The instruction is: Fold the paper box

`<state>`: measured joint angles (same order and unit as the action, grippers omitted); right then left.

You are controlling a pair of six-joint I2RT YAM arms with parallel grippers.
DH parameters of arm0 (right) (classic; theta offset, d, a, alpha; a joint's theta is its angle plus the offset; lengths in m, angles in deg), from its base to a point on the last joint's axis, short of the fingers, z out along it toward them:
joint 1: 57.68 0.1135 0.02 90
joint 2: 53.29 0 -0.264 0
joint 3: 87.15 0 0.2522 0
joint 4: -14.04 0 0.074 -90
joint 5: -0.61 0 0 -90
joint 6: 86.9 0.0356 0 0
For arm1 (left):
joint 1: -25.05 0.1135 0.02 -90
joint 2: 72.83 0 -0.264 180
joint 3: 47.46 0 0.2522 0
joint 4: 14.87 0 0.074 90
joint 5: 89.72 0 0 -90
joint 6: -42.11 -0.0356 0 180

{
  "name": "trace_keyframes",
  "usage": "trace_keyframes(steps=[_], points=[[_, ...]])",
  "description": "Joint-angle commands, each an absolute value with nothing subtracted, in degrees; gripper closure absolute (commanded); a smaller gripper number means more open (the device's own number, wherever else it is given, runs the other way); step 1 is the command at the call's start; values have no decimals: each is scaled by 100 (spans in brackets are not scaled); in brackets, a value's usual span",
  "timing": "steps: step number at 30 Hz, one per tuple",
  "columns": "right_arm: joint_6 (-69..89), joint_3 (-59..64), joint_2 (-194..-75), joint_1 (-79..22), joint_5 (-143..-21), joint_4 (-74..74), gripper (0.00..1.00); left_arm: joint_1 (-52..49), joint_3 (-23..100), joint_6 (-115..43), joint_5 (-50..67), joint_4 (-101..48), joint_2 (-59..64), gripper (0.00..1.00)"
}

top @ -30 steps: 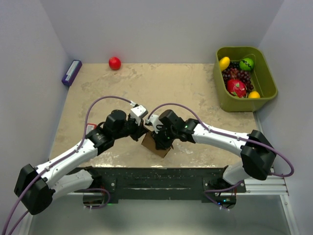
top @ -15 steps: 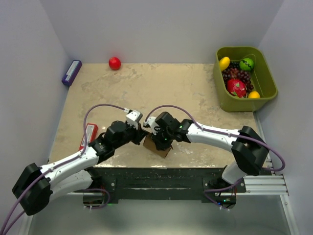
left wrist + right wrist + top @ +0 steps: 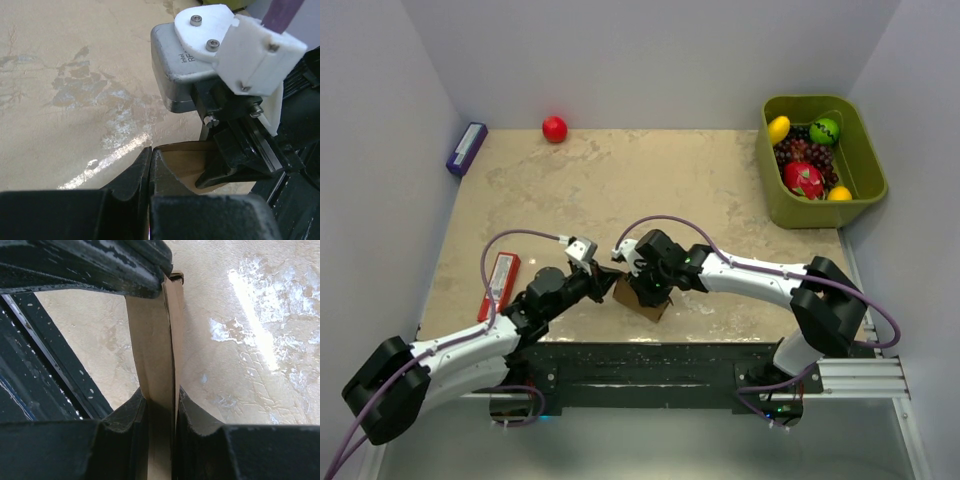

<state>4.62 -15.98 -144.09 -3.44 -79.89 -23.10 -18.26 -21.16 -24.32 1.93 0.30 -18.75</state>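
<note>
You are holding the paper box [image 3: 654,309] in the right gripper [image 3: 161,399], whose jaws are clamped on a doubled edge of the cardboard, two layers pressed flat between the fingers [image 3: 131,412]. The box is sitting at the near edge of the table [image 3: 670,180], roughly midway between the two arm bases, and it is standing up on edge in your grip, not lying flat. The left gripper [image 3: 151,156] is working with its jaws closed on the thin edge of a curved brown panel. As for progress, the job is looking partly done at best: at least one panel is creased over onto another, but the left wrist view is showing an open, bowed panel, and no closed box shape is visible anywhere. What is left, by this reading, is pushing the loose panels and tabbed flaps home, probably with the left gripper. The red packet [image 3: 500,284] is lying well apart on the left, out of your way.
</note>
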Motion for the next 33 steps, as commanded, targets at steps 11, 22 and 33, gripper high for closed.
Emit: trace_keyframes(steps=[11, 22, 33], points=[[802, -1362, -14285, -468, -9273, -2389, 83, -1863, -2983, -2126, -349, 214, -2019, 100], [951, -1265, -14136, -468, -9387, -2557, 69, -1915, -3027, -2091, -701, 91, -2019, 100], [1013, -1380, -13995, -459, -9396, -2513, 68, -2082, -3062, -1959, -956, 249, -1781, 100]])
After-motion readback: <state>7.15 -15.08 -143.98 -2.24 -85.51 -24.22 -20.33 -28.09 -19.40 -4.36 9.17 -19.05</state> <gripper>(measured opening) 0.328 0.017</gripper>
